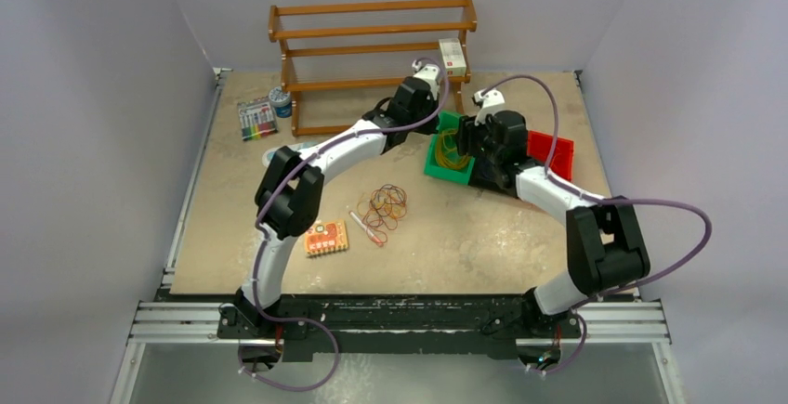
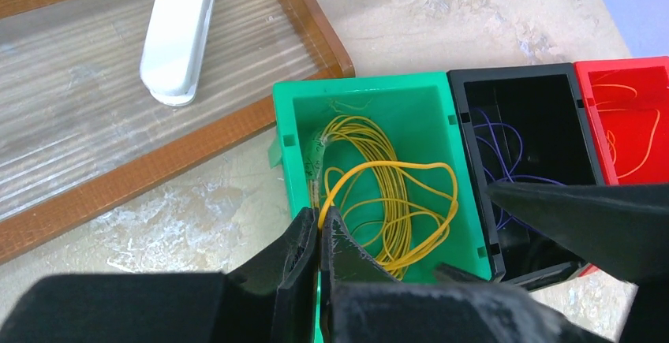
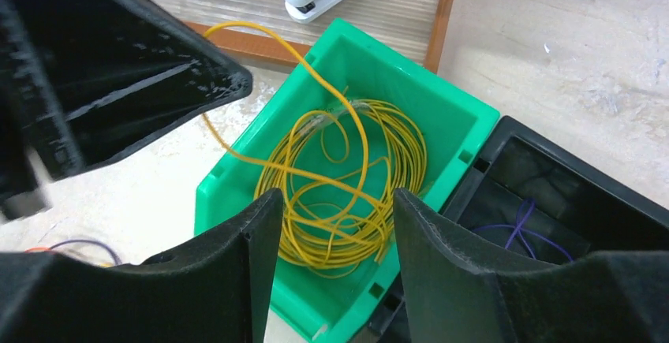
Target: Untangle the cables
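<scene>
A loose tangle of cables in orange-red, yellow and dark strands lies mid-table. A green bin holds coiled yellow cable, which also shows in the right wrist view. My left gripper is shut on a yellow cable strand at the green bin's far-left rim; the strand loops from the jaws into the bin. My right gripper is open and empty above the green bin. The left gripper shows in the right wrist view holding the strand.
A black bin with purple-blue cable and a red bin with orange cable stand right of the green one. A wooden rack stands behind, a white stapler on its shelf. A pen, an orange card, markers and a can lie left.
</scene>
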Tool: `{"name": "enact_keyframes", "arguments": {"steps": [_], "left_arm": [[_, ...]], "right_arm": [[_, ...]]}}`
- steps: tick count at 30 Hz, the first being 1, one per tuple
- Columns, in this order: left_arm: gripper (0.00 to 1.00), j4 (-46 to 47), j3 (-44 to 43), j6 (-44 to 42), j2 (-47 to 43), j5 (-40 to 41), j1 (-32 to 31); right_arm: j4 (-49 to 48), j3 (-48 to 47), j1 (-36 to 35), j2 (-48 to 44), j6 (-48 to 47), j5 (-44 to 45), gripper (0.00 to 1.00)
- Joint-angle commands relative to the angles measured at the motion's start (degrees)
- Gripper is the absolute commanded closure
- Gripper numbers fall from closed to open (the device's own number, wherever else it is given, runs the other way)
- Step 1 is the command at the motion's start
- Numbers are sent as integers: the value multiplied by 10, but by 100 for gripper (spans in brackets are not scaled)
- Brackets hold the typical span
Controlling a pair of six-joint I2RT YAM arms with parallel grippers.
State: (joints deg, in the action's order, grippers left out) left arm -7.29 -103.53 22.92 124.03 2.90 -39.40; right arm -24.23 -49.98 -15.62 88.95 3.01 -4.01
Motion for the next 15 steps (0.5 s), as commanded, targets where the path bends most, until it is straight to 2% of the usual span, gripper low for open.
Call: {"name": "enact_keyframes", "arguments": {"steps": [1,9,15], "left_arm": [[100,-1,-39,-14,8,3,-1],[100,-43,-86,-47,42,18,-26],[100,-81,-153,-51,96,5,-32]], "right_arm": [[-3,12,3,-82,17,8,44],[-70,118,3,-241,58,76,43],[-61,139,3,-270,53,96,43]]}}
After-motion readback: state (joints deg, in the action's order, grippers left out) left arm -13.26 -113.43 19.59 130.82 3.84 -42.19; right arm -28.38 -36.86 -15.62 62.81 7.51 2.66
